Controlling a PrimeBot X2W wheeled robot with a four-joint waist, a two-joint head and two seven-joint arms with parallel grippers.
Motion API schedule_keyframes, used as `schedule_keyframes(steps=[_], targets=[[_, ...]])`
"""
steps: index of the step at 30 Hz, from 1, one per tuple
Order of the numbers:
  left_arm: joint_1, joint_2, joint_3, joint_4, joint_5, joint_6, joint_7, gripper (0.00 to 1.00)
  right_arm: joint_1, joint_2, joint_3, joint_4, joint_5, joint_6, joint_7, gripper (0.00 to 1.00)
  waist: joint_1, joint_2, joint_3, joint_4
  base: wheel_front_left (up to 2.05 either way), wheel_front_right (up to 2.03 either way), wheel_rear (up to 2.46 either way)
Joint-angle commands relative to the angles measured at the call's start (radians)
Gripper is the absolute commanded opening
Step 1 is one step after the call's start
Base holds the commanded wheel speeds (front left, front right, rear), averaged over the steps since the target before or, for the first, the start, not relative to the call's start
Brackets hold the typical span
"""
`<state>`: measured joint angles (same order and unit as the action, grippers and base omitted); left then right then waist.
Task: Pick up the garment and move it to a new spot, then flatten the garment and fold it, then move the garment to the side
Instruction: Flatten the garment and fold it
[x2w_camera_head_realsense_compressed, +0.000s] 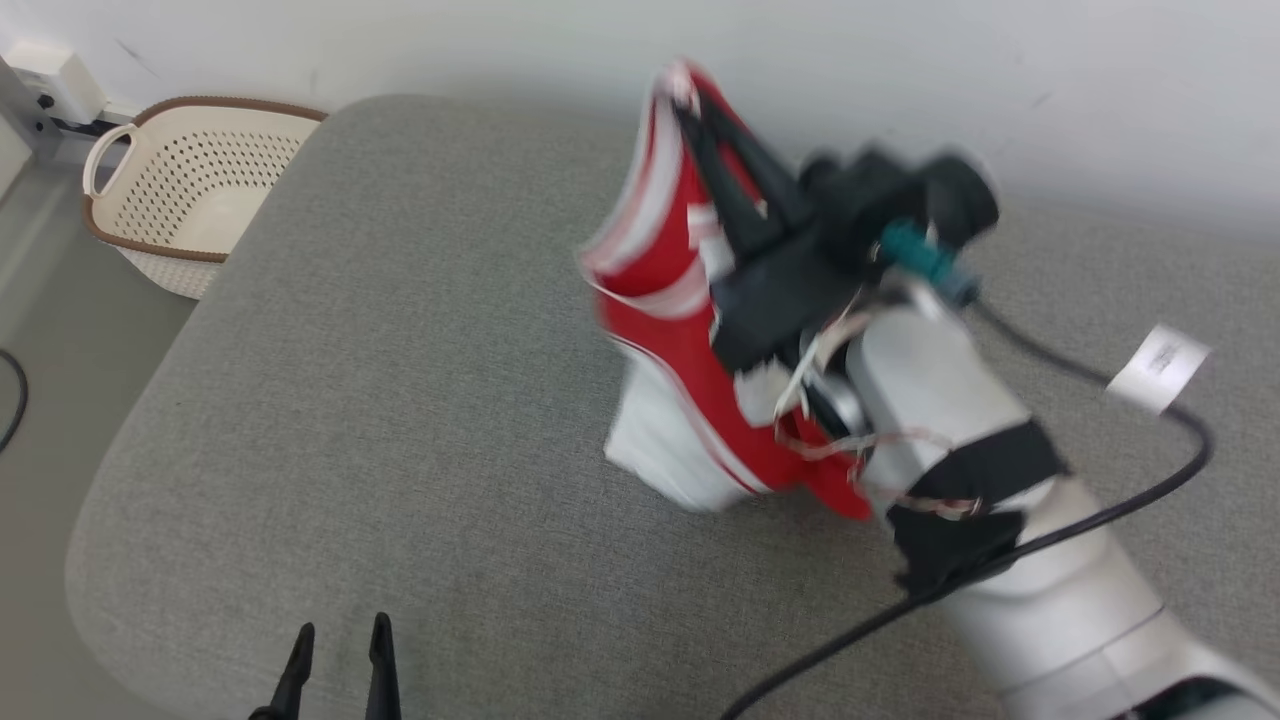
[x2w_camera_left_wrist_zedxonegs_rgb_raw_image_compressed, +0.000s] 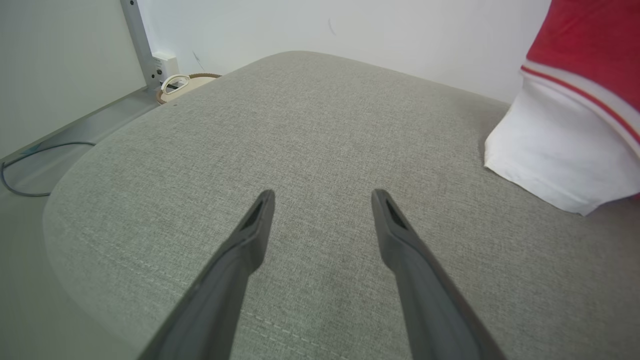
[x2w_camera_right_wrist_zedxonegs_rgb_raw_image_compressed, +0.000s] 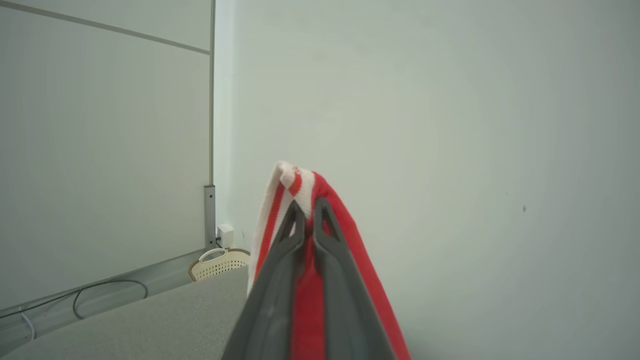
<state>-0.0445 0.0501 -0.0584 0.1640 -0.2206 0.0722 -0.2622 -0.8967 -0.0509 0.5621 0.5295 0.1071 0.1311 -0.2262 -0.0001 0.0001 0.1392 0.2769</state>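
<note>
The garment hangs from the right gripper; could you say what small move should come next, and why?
Probably lift it higher: the right gripper is shut on the top edge of the garment, but its white lower end rests on the grey cushion and would drag.

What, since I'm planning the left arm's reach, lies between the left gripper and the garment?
Bare grey cushion, nothing on it, from the open left gripper to the garment, in the head view.
</note>
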Motion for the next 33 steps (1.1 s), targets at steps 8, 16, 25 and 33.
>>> schedule_keyframes(steps=[8,16,25,33], targets=[[0.026,0.001,-0.026,0.011,-0.009,0.008,-0.004,1.0,-0.169,-0.001,-0.147,-0.043,0.108,-0.001,0.071,0.0,0.0001,-0.0001,-0.03,0.012,0.0,0.0,0.0],[0.011,0.001,-0.028,0.019,-0.026,0.005,-0.004,1.0,-0.084,-0.057,-0.41,0.198,-0.114,-0.001,0.135,0.0,0.0001,-0.0001,-0.003,-0.022,0.0,0.0,0.0],[-0.021,0.001,-0.052,0.03,-0.021,-0.006,-0.004,1.0,0.029,-0.162,-0.633,0.375,-0.251,-0.001,0.139,0.29,0.0001,-0.0001,0.025,-0.048,0.0,0.0,0.0],[-0.022,0.001,-0.046,0.038,-0.008,-0.014,-0.004,1.0,0.061,-0.154,-0.748,0.374,-0.361,-0.001,0.068,1.0,0.0001,-0.0001,0.017,-0.066,0.0,0.0,0.0]])
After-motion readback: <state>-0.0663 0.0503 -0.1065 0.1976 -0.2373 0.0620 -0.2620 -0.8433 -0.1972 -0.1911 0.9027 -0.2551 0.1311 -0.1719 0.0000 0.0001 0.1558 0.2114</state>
